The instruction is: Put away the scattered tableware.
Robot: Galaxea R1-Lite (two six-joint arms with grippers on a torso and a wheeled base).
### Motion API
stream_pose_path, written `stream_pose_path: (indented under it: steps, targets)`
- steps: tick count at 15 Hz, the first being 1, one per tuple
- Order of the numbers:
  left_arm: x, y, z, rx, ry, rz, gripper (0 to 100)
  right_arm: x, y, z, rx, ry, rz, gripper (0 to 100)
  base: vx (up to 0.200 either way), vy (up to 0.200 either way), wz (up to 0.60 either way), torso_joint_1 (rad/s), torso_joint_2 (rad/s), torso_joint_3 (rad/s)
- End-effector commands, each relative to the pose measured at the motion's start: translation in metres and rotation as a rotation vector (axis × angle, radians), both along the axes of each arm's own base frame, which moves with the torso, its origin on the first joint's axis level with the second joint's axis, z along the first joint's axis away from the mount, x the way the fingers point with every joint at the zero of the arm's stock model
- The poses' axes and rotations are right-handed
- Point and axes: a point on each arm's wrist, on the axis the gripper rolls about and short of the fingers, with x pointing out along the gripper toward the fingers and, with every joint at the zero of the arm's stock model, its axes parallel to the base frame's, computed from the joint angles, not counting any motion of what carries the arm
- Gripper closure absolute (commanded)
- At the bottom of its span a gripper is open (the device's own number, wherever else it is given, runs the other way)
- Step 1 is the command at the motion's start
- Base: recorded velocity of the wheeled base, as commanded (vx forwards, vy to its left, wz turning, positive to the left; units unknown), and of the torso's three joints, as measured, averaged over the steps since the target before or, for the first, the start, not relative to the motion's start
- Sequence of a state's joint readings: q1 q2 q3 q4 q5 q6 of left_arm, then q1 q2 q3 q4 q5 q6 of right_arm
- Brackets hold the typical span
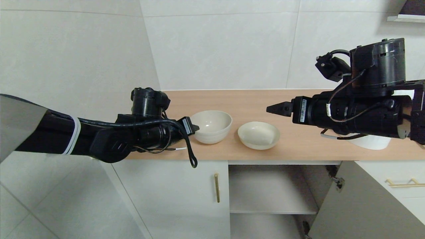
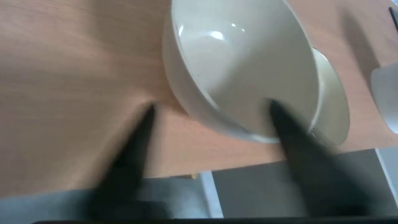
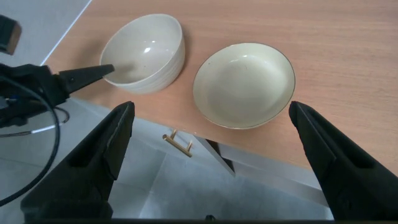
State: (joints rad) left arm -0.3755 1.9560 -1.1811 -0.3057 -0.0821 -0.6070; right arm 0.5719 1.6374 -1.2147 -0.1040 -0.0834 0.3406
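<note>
A deep cream bowl stands on the wooden counter, with a shallow cream bowl just to its right. My left gripper is open at the deep bowl's left side. One finger is outside over the counter and the other is against the bowl's near wall. My right gripper hangs open above the counter, right of the shallow bowl and clear of it.
A white object sits on the counter under my right arm. Below the counter the cabinet stands open, showing a bare shelf, with its door swung out to the right. A closed door with a gold handle is beside it.
</note>
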Motion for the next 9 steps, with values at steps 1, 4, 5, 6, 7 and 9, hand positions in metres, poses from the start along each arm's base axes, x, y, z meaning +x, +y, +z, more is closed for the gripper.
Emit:
stream_pose_path:
  steps: [1, 4, 5, 6, 7, 9]
  targets:
    - [0.002, 0.0, -0.001, -0.001, 0.003, 0.001, 100, 0.0, 0.0, -0.001, -0.001, 0.002, 0.001, 0, 0.0, 0.0, 0.0, 0.0, 0.0, 0.0]
    - [-0.001, 0.001, 0.005, -0.014, -0.007, 0.006, 100, 0.001, 0.001, 0.0, 0.001, -0.001, 0.001, 0, 0.0, 0.0, 0.0, 0.0, 0.0, 0.0]
    - [-0.002, 0.001, 0.005, -0.014, -0.008, 0.006, 100, 0.002, 0.001, 0.0, -0.001, 0.002, 0.001, 0, 0.0, 0.0, 0.0, 0.0, 0.0, 0.0]
    - [-0.002, 0.001, 0.006, -0.015, -0.009, 0.006, 100, 0.003, 0.002, -0.002, -0.003, 0.006, 0.001, 0, 0.0, 0.0, 0.0, 0.0, 0.0, 0.0]
    - [-0.002, 0.001, 0.006, -0.014, -0.008, 0.006, 100, 0.007, 0.004, -0.004, -0.011, 0.017, -0.001, 0, 0.0, 0.0, 0.0, 0.0, 0.0, 0.0]
    - [-0.004, 0.002, 0.009, -0.016, -0.014, 0.006, 100, 0.017, 0.007, -0.011, -0.057, 0.076, -0.03, 0, 0.0, 0.0, 0.0, 0.0, 0.0, 0.0]
